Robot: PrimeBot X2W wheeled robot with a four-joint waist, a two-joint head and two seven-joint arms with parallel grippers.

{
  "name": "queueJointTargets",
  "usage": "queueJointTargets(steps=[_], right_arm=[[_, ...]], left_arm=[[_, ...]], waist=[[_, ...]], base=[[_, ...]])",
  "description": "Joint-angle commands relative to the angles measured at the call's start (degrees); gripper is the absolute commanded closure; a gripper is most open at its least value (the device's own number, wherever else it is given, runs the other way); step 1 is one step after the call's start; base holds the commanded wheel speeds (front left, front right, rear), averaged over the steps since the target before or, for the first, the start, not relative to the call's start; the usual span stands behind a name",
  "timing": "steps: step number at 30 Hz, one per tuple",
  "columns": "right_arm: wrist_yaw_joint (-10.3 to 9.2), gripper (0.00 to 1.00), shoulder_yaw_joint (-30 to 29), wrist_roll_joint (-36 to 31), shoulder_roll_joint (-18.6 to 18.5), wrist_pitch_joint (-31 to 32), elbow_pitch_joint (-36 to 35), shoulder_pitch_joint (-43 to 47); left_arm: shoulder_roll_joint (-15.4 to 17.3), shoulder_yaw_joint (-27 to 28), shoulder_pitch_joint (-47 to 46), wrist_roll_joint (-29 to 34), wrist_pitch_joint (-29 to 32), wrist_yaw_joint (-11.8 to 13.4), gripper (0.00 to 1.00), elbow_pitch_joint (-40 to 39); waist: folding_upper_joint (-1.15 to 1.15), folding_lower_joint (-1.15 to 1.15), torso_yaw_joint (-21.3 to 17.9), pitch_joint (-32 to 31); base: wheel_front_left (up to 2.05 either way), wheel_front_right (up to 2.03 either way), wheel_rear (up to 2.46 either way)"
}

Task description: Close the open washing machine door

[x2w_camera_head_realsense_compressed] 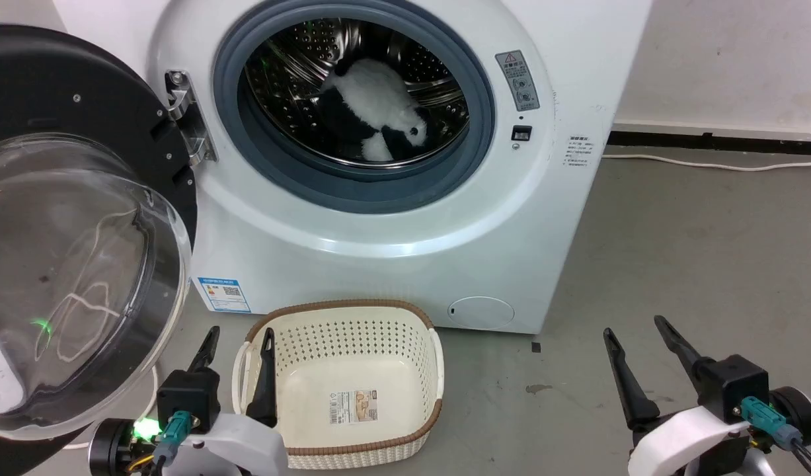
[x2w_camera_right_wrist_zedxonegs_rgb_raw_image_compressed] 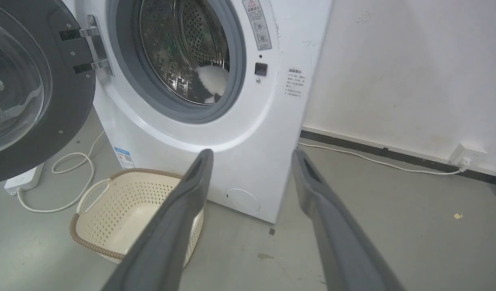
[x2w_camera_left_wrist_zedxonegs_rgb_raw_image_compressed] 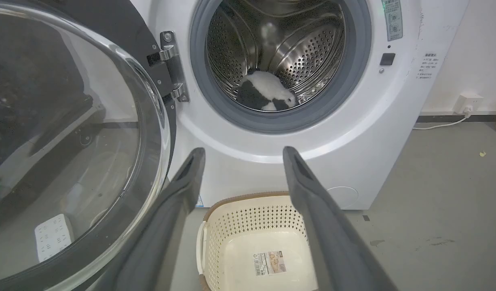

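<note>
I'm at the very start: the door (x2w_camera_head_realsense_compressed: 81,231) hangs wide open off its hinge (x2w_camera_head_realsense_compressed: 187,119) on the washer's (x2w_camera_head_realsense_compressed: 379,251) left side as I face it, its glass bowl bulging toward me. Nothing has touched it yet. A black-and-white plush (x2w_camera_head_realsense_compressed: 372,106) lies in the washer's drum, clear of the mouth as far as I can tell, so it shouldn't catch the door.

Both hands are free. The left gripper (x2w_camera_head_realsense_compressed: 241,330) sits low in front of the washer with its 2 fingers spread wide and nothing between them. It is just beside the door's lower rim and over the near corner of the basket (x2w_camera_head_realsense_compressed: 342,304). The right gripper (x2w_camera_head_realsense_compressed: 633,325) is equally wide and empty, low and well off to the washer's right front.

My read of the next move: take the left arm up and around to the door's outer face – the side turned away from the washer – and sweep it toward the opening. It needs a firm last push to latch, and the fingers must stay off the glass bowl.
</note>
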Motion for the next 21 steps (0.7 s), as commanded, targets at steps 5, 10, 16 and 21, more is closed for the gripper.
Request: queueJointTargets(steps=[5,10,16,21], right_arm=[[0.01,0.00,-0.6,0.9,0.0,-1.2,0.7,0.2],[0.01,0.00,-0.7,1.1,0.0,-1.7,0.6,0.4],[0.01,0.00,-0.9,1.5,0.0,-2.4,0.6,0.7],[0.01,0.00,-0.8,1.8,0.0,-3.0,0.7,1.0]], left_arm=[[0.3,-0.3,-0.2,0.0,-1.2,-0.4,0.00,-0.2],[0.4,-0.6,-0.2,0.0,-1.7,-0.6,0.00,-0.2],[0.6,-1.1,-0.1,-0.1,-2.4,-0.8,0.00,-0.1],[0.9,-1.5,0.2,-0.1,-3.0,-1.0,0.00,-0.1]], waist=[[0.00,0.00,0.6,-0.1],[0.00,0.00,1.4,-0.2],[0.00,0.00,3.5,-0.4],[0.00,0.00,5.8,-0.7]], base=[[0.00,0.00,0.00],[0.00,0.00,0.00],[0.00,0.00,0.00],[0.00,0.00,0.00]])
